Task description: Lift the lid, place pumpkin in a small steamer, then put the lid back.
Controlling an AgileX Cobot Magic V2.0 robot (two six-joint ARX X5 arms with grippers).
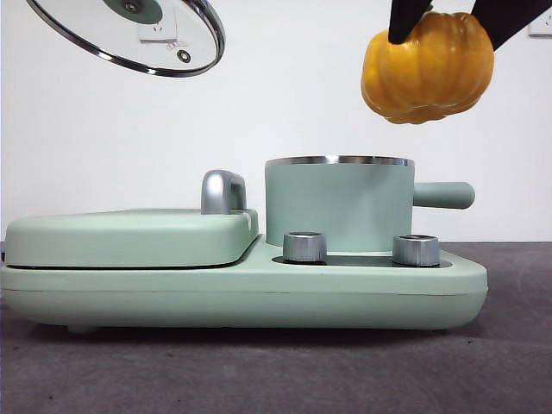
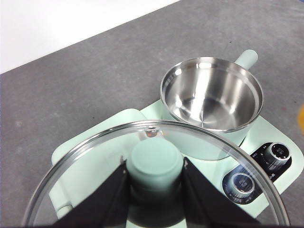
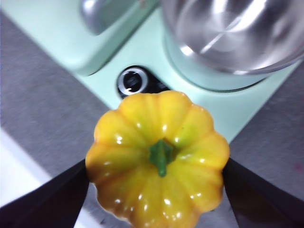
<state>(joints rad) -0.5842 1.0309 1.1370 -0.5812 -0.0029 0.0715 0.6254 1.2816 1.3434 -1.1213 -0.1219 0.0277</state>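
The small steamer [image 1: 338, 203] stands open on the right of the appliance base, its steel inside empty [image 2: 211, 95]; it also shows in the right wrist view [image 3: 232, 33]. My left gripper [image 2: 154, 178] is shut on the mint green knob of the glass lid [image 2: 85, 156] and holds it tilted high at the upper left [image 1: 129, 34], left of the steamer. My right gripper [image 3: 156, 178] is shut on the yellow-orange pumpkin [image 3: 159, 156], stem up, high at the upper right [image 1: 429, 67], above and a little right of the steamer's rim.
The long mint green appliance base [image 1: 241, 293] carries a flat griddle cover [image 1: 129, 237] with a steel handle [image 1: 222, 191] on the left and two steel dials [image 1: 304, 247] in front of the steamer. The steamer's side handle [image 1: 444, 195] points right. Grey tabletop lies around.
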